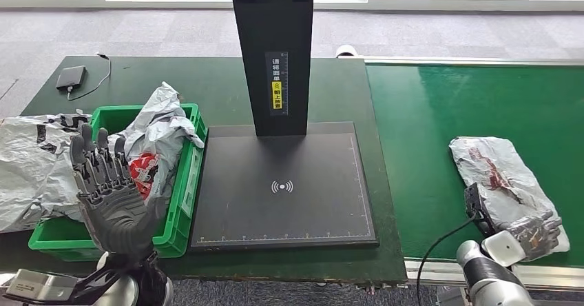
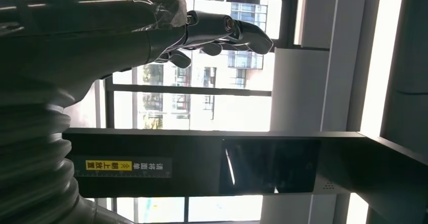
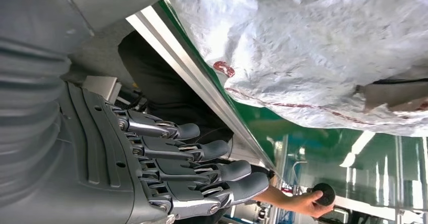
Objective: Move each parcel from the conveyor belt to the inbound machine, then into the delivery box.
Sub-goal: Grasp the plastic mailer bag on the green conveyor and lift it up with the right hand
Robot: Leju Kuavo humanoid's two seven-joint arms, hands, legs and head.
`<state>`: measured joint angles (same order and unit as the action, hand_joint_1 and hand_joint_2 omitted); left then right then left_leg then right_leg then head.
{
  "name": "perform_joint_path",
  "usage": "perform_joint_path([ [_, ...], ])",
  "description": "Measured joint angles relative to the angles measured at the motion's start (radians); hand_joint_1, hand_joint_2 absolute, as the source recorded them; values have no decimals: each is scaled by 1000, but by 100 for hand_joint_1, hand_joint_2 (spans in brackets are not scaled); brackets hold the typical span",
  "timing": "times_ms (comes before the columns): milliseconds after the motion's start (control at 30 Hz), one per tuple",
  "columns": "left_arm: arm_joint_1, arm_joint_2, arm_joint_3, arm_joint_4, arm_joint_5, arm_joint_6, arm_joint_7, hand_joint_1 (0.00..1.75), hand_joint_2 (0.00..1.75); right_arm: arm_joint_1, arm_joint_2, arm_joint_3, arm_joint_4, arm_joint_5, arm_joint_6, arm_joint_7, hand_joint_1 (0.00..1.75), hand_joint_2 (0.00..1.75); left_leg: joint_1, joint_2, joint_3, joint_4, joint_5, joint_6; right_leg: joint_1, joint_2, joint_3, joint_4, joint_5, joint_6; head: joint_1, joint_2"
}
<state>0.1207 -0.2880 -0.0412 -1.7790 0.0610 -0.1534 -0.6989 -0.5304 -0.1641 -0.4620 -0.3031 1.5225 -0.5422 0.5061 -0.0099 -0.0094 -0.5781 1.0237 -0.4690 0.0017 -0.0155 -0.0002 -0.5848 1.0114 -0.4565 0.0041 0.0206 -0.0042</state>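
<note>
My right hand (image 1: pixel 534 230), fingers apart and empty, sits at the near end of the parcel (image 1: pixel 503 182); it runs lengthwise away from me. My left hand (image 1: pixel 110 189) is spread, holding nothing.

Head cam: high on body, looks fwd and down over inbound machine (image 1: pixel 282 182) at 12 o'clock, conveyor belt (image 1: pixel 441 140) at 2. Left wrist cam: close behind left hand (image 2: pixel 217 30), rolled sideways, faces machine's post (image 2: pixel 202 163) and windows; shares post w/ head cam. Right wrist cam: v. close, at belt edge (image 3: pixel 202 77), shares parcel (image 3: pixel 323 47).
</note>
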Motion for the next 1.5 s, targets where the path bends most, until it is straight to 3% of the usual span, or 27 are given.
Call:
perform_joint_path([
  [167, 0, 0, 0, 5, 0, 7, 0, 0, 175, -1, -3, 0, 5, 0, 23, 0, 0, 175, 0, 0, 0, 0, 0, 0, 0, 0, 0, 0, 0, 0, 0, 0],
  [433, 0, 0, 0, 6, -2, -2, 0, 0, 175, -10, 0, -19, 15, -9, 155, -74, 0, 175, 0, 0, 0, 0, 0, 0, 0, 0, 0, 0, 0, 0, 0, 0],
  [667, -1, 0, 0, 6, -16, -11, 0, 0, 175, -17, 9, -74, 19, -79, 309, -234, 0, 175, 0, 0, 0, 0, 0, 0, 0, 0, 0, 0, 0, 0, 0, 0],
  [1200, -1, 0, 0, 7, -18, -5, 0, 0, 175, -31, 23, -104, 21, -71, 331, -241, 0, 175, 0, 1, 0, 0, 0, 0, 0, 1, 0, 0, 1, 1, 0, 0],
  [1233, -1, 0, 0, 7, -20, -3, 0, 0, 175, -32, 24, -106, 21, -70, 335, -241, 20, 175, 0, 1, 0, 0, 0, 0, 0, 1, 0, 0, 1, 1, 0, 0],
  [1333, -1, 0, 0, 11, -20, 0, 0, 0, 175, -38, 26, -109, 21, -54, 378, -235, 151, 175, 0, 1, 1, 0, 0, 0, 0, 1, 0, 0, 1, 1, 0, 0],
  [1367, -2, 0, 0, 13, -20, 0, 0, 0, 175, -41, 26, -109, 21, -48, 398, -233, 175, 175, 0, 2, 1, 0, 0, 0, 0, 2, 0, 0, 0, 1, 0, 0],
  [1500, -2, 0, 0, 21, -23, 4, 0, 0, 175, -47, 28, -109, 21, -30, 445, -234, 175, 175, 0, 2, 1, 0, 0, 1, 0, 2, 1, 0, 1, 1, 0, 0],
])
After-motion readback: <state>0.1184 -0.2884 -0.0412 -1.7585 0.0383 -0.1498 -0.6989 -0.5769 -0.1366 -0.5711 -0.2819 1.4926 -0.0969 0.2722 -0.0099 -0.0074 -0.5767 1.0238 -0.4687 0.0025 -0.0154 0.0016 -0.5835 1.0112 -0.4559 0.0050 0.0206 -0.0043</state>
